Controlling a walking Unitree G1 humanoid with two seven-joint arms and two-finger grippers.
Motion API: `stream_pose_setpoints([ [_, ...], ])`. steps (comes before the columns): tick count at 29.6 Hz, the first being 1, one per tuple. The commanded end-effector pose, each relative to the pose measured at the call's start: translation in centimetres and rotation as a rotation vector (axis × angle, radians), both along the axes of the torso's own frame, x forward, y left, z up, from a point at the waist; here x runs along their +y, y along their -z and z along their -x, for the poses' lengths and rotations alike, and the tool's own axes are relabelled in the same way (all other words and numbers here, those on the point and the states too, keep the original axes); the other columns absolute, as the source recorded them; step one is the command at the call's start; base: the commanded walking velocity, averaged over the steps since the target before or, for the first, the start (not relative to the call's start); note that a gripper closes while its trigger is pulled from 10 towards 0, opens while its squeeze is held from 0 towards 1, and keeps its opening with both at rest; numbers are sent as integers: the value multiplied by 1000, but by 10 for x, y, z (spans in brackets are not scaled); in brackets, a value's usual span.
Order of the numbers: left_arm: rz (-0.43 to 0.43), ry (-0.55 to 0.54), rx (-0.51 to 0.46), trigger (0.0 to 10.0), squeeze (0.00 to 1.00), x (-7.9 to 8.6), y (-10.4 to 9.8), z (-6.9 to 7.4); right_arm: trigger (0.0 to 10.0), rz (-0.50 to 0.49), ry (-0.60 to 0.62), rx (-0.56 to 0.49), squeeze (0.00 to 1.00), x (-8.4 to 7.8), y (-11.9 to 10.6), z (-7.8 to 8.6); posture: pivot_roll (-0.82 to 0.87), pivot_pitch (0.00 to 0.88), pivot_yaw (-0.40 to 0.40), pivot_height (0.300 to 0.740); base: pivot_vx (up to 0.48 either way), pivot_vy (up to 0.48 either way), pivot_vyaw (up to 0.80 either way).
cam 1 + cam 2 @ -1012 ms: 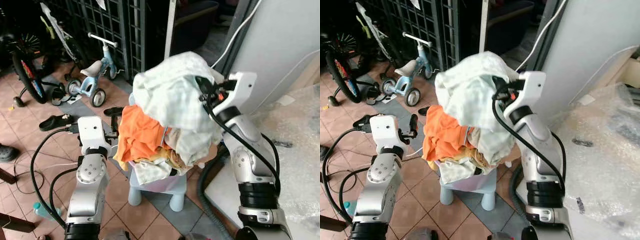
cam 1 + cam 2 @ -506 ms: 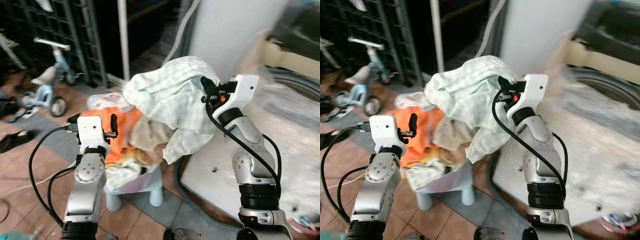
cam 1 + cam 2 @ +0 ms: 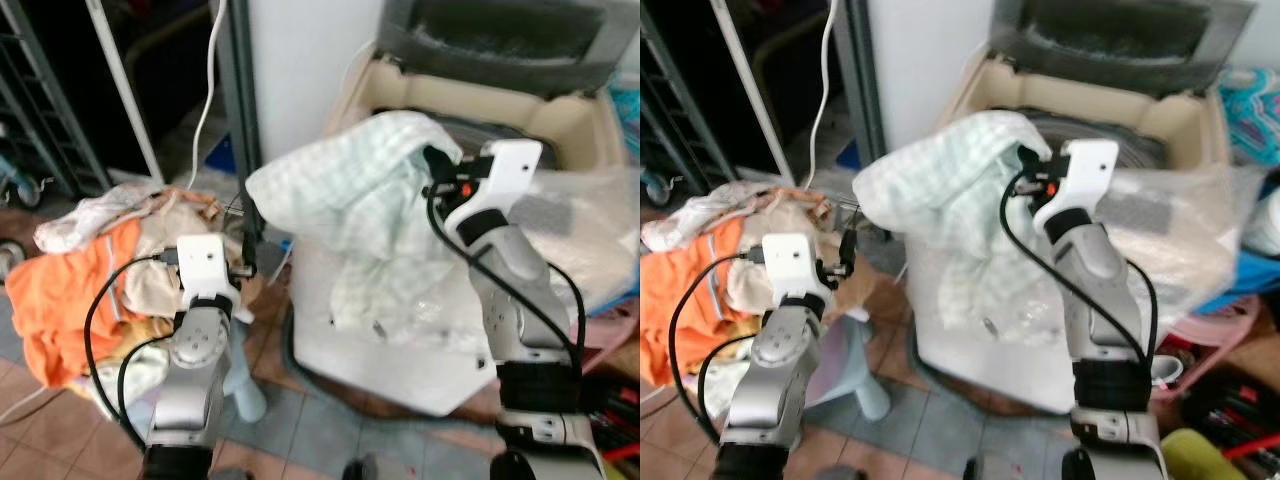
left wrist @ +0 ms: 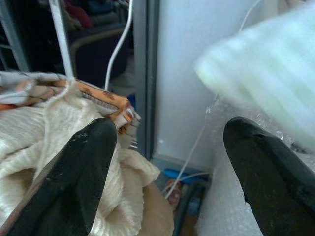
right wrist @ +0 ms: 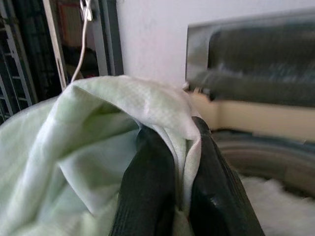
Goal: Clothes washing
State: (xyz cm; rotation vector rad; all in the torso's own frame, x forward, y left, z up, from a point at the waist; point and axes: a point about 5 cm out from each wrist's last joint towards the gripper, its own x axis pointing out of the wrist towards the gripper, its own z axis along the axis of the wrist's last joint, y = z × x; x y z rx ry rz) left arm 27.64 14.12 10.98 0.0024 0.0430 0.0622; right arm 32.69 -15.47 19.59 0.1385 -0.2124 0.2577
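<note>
**A:** Where do we locate the right gripper (image 5: 170, 191)?

**B:** Raised at centre right, in front of the open washing machine (image 3: 470, 100). Its two black fingers (image 5: 147, 182) are pressed together on a fold of the pale green checked cloth (image 3: 350, 190). The cloth drapes left and down from the gripper, hiding most of the fingers in the head views and covering part of the machine's white front.

**A:** And the left gripper (image 4: 167, 162)?

**B:** Lower left, near the clothes pile (image 3: 80, 270). We see its fingers spread wide apart with nothing between them. A cream knitted garment (image 4: 29, 147) lies just beside one finger; we cannot tell whether they touch.

**A:** What is hard to make out?

**B:** The machine's drum is blurred and partly hidden behind the cloth and the right arm. Clear plastic wrap (image 3: 590, 230) covers the machine's right side. The orange garment (image 3: 50, 300) in the pile is cut off at the left edge. The pale blue stool (image 3: 240, 370) under the pile is mostly hidden by the left arm.
</note>
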Motion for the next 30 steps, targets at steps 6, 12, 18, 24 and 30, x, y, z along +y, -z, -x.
stream_pose_setpoints([
  [6,21,-3,-14,10000,0,5,-2,1,10000,32,-16,-55,0,8,-12,-2,-40,0,-13,740,0,0,0],
  [12,28,18,-24,10000,0,3,-4,2,10000,69,-18,-95,0,9,-22,-10,-43,0,-9,740,0,0,0],
  [18,26,19,-24,10000,0,4,-3,2,10000,96,-21,-101,0,10,-26,-15,-39,0,-9,740,201,0,-400],
  [24,29,27,-19,10000,0,4,-2,3,10000,159,-32,-164,0,16,-38,-25,-36,0,-6,740,202,0,-800],
  [30,27,34,-12,10000,0,3,-1,2,10000,269,-93,-276,0,32,-77,-44,-42,0,-1,740,162,0,-524],
])
